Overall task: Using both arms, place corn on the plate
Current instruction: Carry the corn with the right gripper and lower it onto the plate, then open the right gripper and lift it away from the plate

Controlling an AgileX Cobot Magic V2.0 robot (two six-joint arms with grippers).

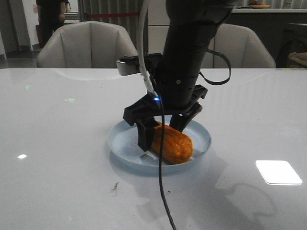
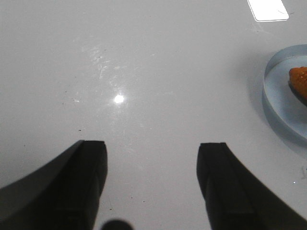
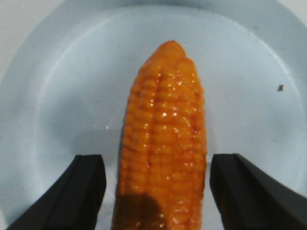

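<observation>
Step in hand: the release; the corn (image 1: 171,142) already lies inside the plate (image 1: 124,143), so the placing itself looks done, and what remains is letting go cleanly.
Right gripper (image 3: 156,191): spread wide, 1 finger on each side of the cob with a clear gap of pale plate showing between each finger and the kernels; it grips nothing.
Corn, relative to right gripper: directly between the 2 fingers, its tapered tip pointing away from them along the plate floor, its thick end toward the wrist.
Plate, relative to right gripper: directly beneath it, the rim ringing the fingers on all visible sides.
Left gripper (image 2: 152,184): also spread wide and empty, hanging over bare table (image 2: 144,72); the plate (image 2: 276,112) with a sliver of corn (image 2: 298,79) sits well off to 1 side of it.
Cable (image 1: 160,158): a thin black line that trails from the right arm down across the near rim of the plate.
Next move: a straight lift of the right gripper, jaws kept apart so neither finger brushes the cob; the cable could snag the rim, so the rise should be slow.
</observation>
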